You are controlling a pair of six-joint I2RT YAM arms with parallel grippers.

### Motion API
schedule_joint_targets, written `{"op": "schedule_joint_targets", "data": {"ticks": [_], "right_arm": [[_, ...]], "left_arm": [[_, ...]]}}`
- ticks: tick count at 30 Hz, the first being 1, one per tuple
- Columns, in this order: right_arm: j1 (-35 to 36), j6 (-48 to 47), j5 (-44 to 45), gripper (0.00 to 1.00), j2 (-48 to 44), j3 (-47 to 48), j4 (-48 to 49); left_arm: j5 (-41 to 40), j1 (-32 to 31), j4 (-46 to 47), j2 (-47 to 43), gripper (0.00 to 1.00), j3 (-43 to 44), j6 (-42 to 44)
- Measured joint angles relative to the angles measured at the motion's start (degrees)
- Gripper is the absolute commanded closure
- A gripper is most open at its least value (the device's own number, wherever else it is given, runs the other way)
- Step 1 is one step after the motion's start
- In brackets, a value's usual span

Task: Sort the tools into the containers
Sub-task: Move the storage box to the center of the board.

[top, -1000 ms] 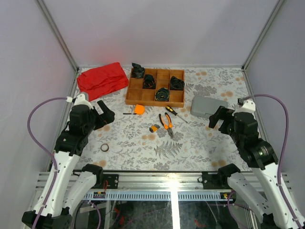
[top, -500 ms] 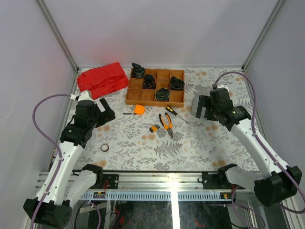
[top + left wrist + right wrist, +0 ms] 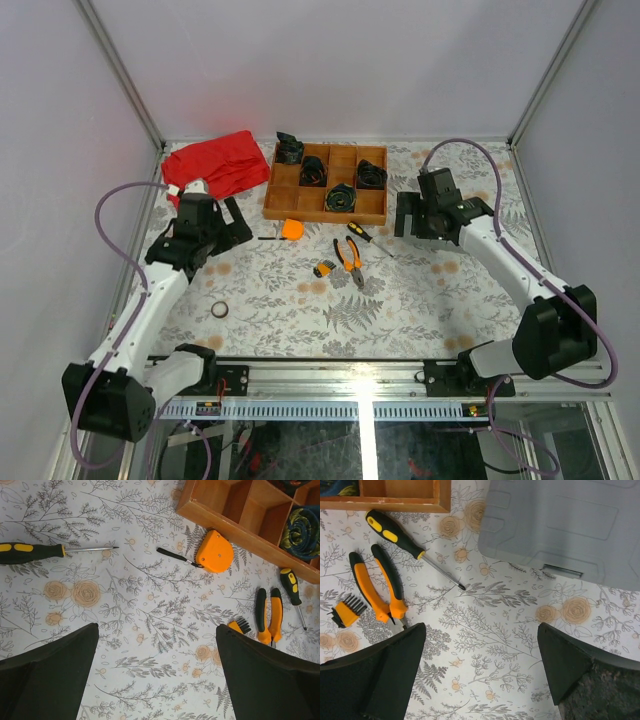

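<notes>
A: How do your two pincers stand?
B: Both are spread wide, gripping nothing. Your right gripper (image 3: 481, 627) hovers by the closed grey case (image 3: 570, 525), which lies at two o'clock from the pliers (image 3: 350, 258).
A: And the rest?
B: The tape measure (image 3: 215, 552) is at ten o'clock from the pliers, with a screwdriver (image 3: 30, 551) just beside it, near your left gripper (image 3: 157, 630). The ring (image 3: 220, 311) lies alone at eight o'clock, well apart.
</notes>
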Motion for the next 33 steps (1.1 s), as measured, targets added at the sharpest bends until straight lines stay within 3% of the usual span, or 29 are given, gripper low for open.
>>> {"op": "schedule_joint_targets", "data": {"ticks": [13, 22, 33], "right_arm": [[0.0, -3.7, -8.2, 0.02, -0.5, -7.0, 5.5], [0.0, -3.7, 0.1, 0.02, -5.3, -9.7, 5.3], [-0.6, -2.3, 9.7, 0.02, -9.4, -9.1, 9.1]], "left_arm": [[0.8, 0.2, 2.2, 8.4, 0.00, 4.7, -0.2], [2.2, 0.2, 2.8, 6.7, 0.00, 0.7, -0.3], [9.7, 0.2, 3.0, 1.0, 0.00, -3.4, 0.0]]}}
